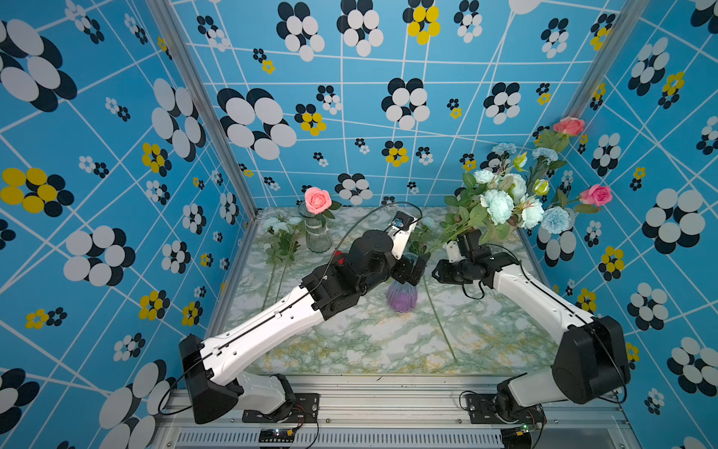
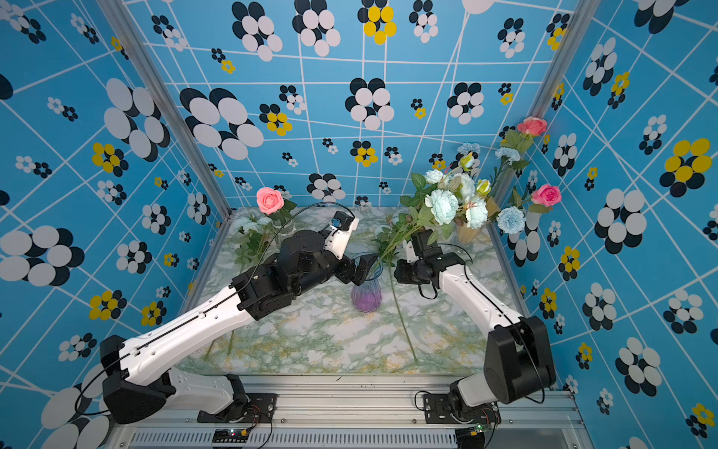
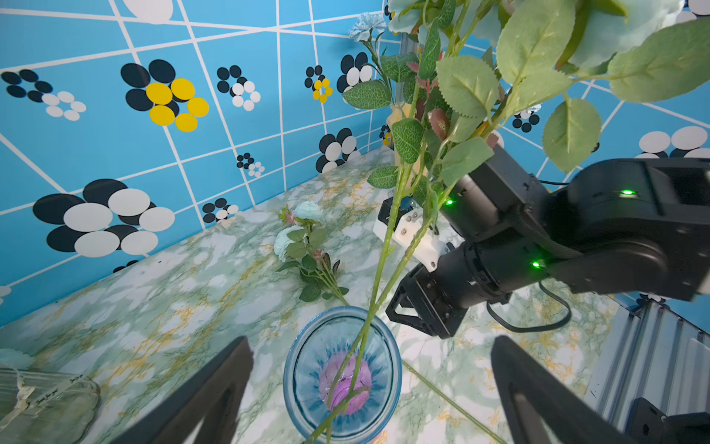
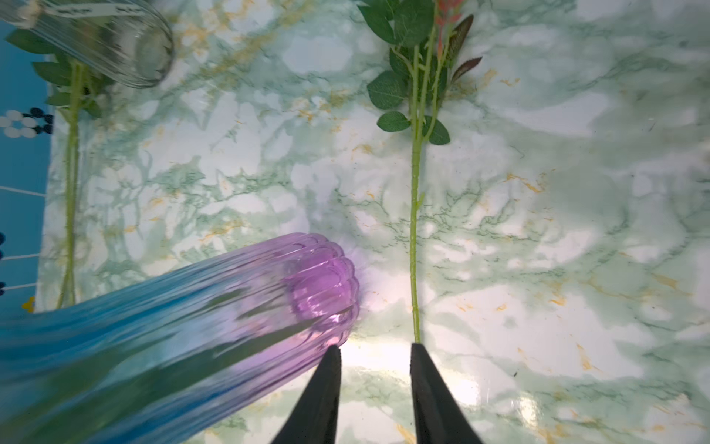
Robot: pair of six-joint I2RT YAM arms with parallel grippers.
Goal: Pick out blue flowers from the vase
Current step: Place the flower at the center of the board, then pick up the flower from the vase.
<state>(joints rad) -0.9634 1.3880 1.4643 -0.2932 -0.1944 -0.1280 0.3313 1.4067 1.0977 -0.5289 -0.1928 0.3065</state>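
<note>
The blue-to-purple ribbed glass vase (image 1: 402, 297) stands mid-table. Two green stems rise from it (image 3: 365, 338) and lean right to a bunch of pale blue flowers (image 1: 497, 204). My left gripper (image 1: 412, 272) is open, its fingers (image 3: 215, 392) standing on either side of the vase's rim without touching it. My right gripper (image 4: 374, 353) hangs just right of the vase, open with nothing between its jaws. More blue flowers lie on the table: one spray (image 1: 279, 233) at the back left, another (image 3: 303, 234) behind the vase with its stem (image 4: 414, 230) running forward to my right fingertips.
A clear glass vase (image 1: 318, 237) with a pink rose (image 1: 318, 199) stands back left. A beige vase (image 2: 468, 233) in the back right corner seems to hold pink roses (image 1: 596, 194) and small blue carnations (image 1: 555, 219). Patterned walls close in three sides.
</note>
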